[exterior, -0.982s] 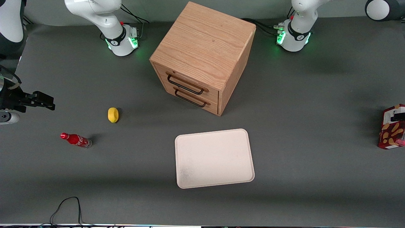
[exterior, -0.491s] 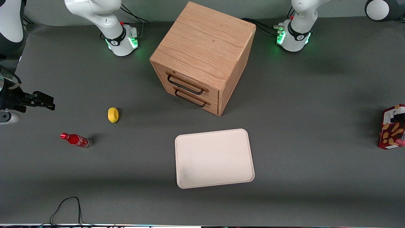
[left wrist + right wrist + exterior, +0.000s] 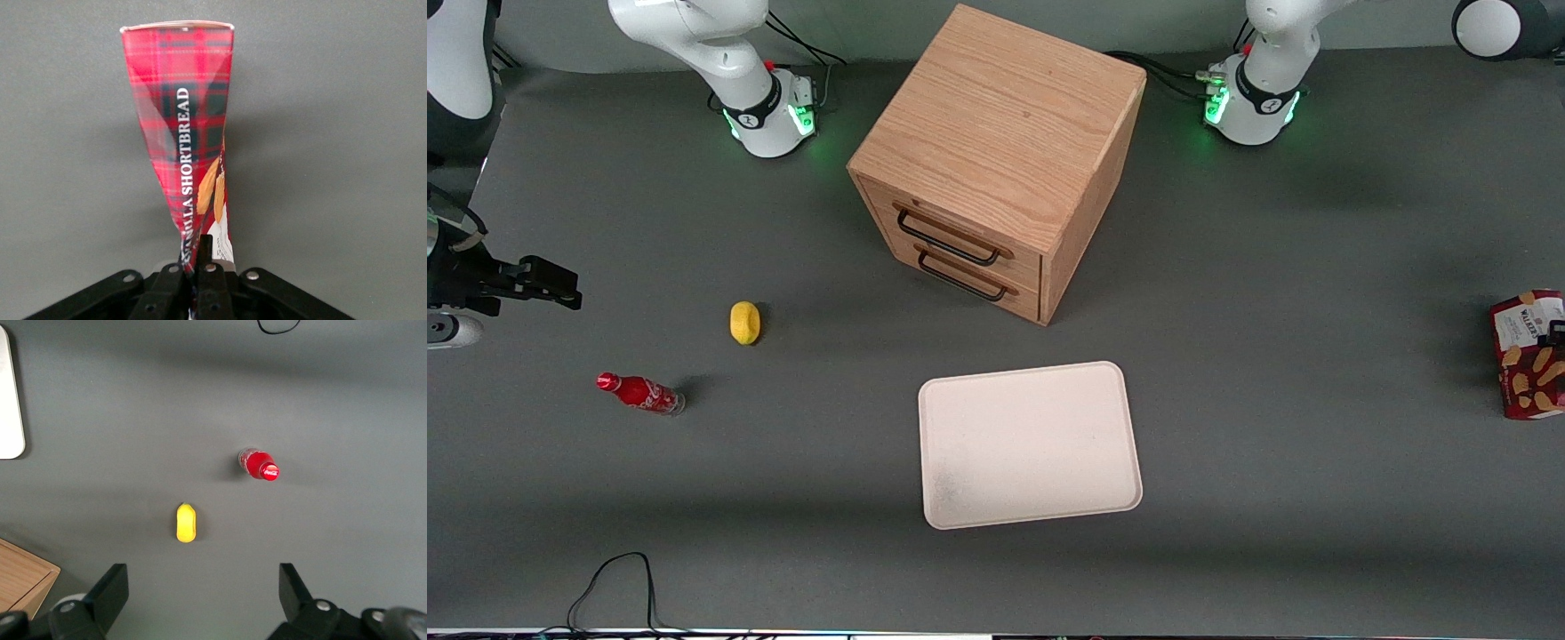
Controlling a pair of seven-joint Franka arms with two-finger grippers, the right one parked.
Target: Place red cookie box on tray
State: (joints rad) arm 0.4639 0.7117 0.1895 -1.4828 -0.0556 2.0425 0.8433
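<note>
Gripper (image 3: pixel 198 267) fingers clamped on the red cookie box (image 3: pixel 183 140) — box edge pinched between them, its end hidden there. Box half cut off at working arm's table end (image 3: pixel 1529 356), well apart from tray (image 3: pixel 1029 444).

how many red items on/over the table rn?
2. Red cookie box held in the gripper at the working arm's end of the table; small red soda bottle toward the parked arm's end, near the lemon.

White rounded arm links, green-lit bases (image 3: pixel 1249 107), black cables, black claw (image 3: pixel 199 263) with silver screws
</note>
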